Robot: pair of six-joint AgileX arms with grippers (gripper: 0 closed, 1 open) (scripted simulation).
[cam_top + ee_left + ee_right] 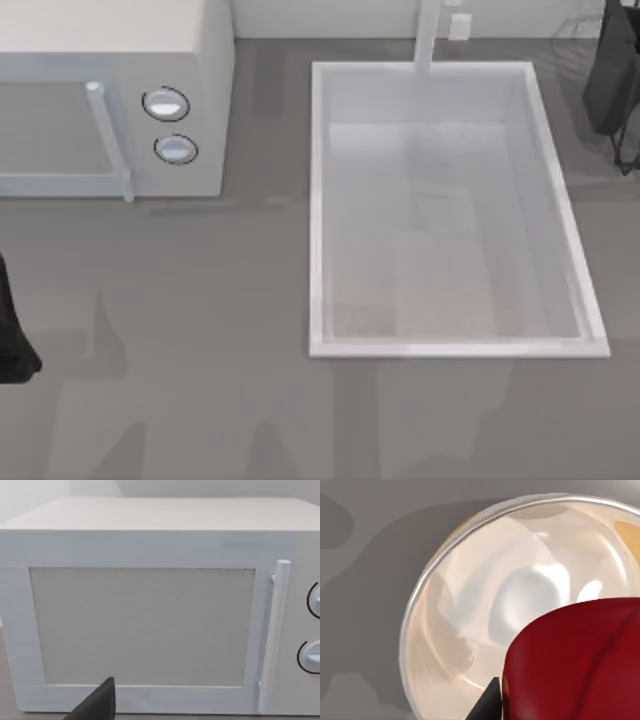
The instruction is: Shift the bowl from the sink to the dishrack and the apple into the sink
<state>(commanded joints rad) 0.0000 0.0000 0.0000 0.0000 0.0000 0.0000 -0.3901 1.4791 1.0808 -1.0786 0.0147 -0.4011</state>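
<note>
The white sink [318, 210] lies right of the table's middle, its basin holding nothing, with the faucet post [428, 35] at its far rim. The bowl shows only in the right wrist view. Faint grey wires of the dishrack [578, 30] show at the far right corner. My right arm [612, 75] hangs dark over that corner. In the right wrist view the shiny red apple [575, 665] looms close, over the glossy cream-white bowl [485, 595] with a silvery rim; a dark part of my right gripper [487, 705] touches the apple's side. My left arm [12, 345] sits at the left edge.
A white microwave [110, 60] with two round knobs [166, 104] stands at the far left; the left wrist view faces its door [142, 625] and handle [274, 635]. Grey tabletop [200, 330] spreads in front of it and left of the sink.
</note>
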